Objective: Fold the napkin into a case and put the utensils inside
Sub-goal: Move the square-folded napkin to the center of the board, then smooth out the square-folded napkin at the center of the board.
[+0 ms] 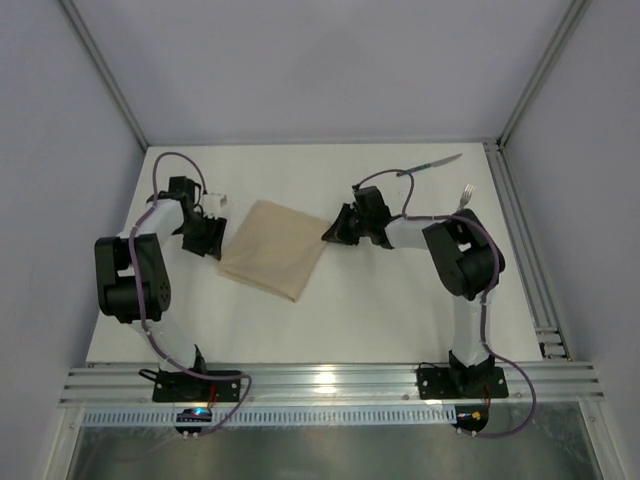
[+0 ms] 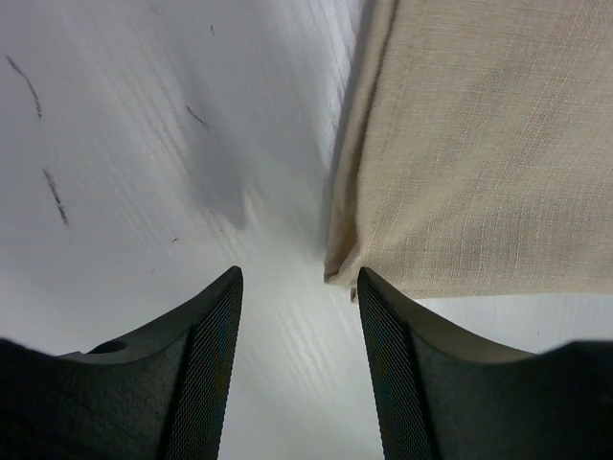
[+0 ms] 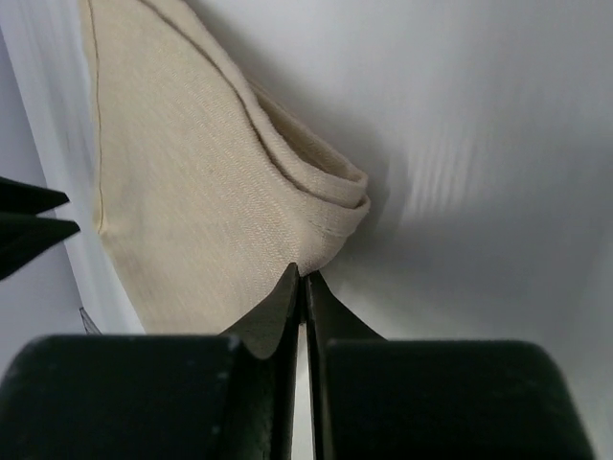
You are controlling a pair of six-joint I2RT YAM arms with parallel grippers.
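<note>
- White-topped table [image 1: 380,300], boxed in by pale grey walls [image 1: 300,60] and aluminium rails [image 1: 330,382]. We enter it as the work surface. Its near strip lies bare, which gives room to swing.
- One left arm [image 1: 130,270] and one right arm [image 1: 465,255]. Both rise from the near edge with elbows outward, so the wrists face each other across the cloth.
- One napkin [image 1: 272,248], beige and folded to a rough square. It lies cornerwise a little left of centre, between the two wrists. We judge it is not yet the narrow case, with further folds to come.
- One right gripper [image 3: 305,280], fingers [image 3: 273,321] pressed together on the napkin's right-hand corner, where the layered edges curl open. We judge this pinch is meant to draw that corner over for the next fold.
- One left gripper [image 2: 299,283], fingers [image 2: 206,345] spread and low over the table, with nothing between them. The napkin's left corner sits just ahead of one finger. We judge it is posted there to take or pin that side.
- One knife [image 1: 430,165], far right near the back edge and well apart from the napkin. We judge it is parked clear of the folding.
- One fork [image 1: 466,195], partly hidden behind the right arm and near the side rail. We note little margin there if that elbow swings back.
</note>
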